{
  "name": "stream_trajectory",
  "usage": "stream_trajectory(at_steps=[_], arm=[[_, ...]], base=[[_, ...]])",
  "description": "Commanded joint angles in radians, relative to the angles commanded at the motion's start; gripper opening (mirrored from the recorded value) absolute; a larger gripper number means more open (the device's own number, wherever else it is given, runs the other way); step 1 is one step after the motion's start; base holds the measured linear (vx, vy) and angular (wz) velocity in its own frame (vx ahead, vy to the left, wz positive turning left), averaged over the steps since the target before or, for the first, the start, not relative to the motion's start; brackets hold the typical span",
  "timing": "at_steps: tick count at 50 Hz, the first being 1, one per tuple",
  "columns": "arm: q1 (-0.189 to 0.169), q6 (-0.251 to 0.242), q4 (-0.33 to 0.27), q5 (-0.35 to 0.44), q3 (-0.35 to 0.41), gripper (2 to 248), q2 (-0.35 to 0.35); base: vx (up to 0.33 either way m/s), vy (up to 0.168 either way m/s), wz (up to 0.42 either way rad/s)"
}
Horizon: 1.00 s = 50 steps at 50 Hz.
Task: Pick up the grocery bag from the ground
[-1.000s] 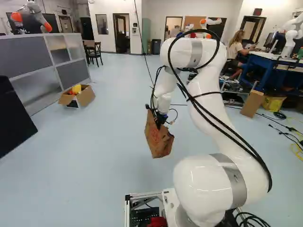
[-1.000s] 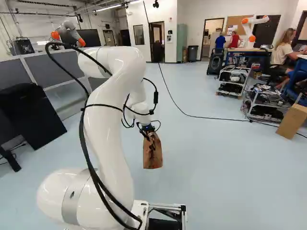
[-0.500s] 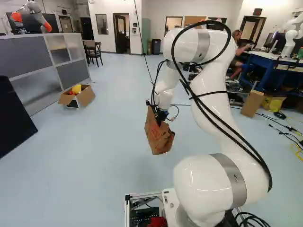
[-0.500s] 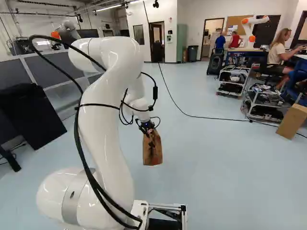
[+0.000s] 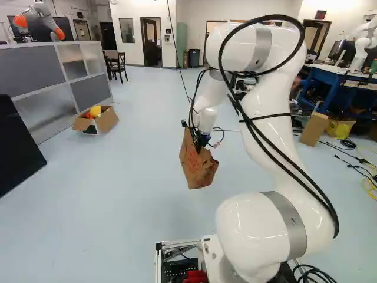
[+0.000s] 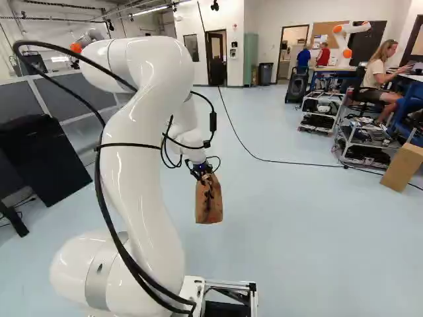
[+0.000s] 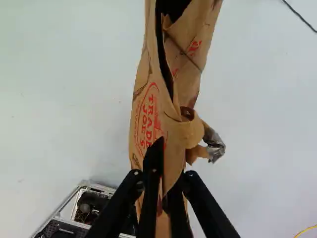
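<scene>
Gripper (image 7: 166, 171) clamped: both fingers (image 7: 152, 166) pinch paper rim of grocery bag (image 5: 198, 168). Thin, creasing paper; probably light, soft, grippy, tear-prone. Best hold: doubled rim, near middle, pinched deep. Bag hangs ahead of base joint (image 5: 253, 230), seemingly airborne.

Place: a robotics lab, clear as day!
Machines: another robot (image 6: 342, 41), orange and white, out there!
Furnishings: carts (image 6: 322, 98) carrying equipment, and a blue workbench (image 5: 323, 75)!
</scene>
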Motion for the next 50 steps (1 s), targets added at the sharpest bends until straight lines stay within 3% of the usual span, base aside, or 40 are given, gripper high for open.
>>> stream_trajectory(at_steps=[25, 50], arm=[[0.000, 0.011, 0.000, 0.029, 0.029, 22, 0.030], [0.000, 0.049, 0.000, 0.129, 0.126, 22, 0.129]], base=[[0.000, 0.000, 0.000], [0.000, 0.000, 0.000]])
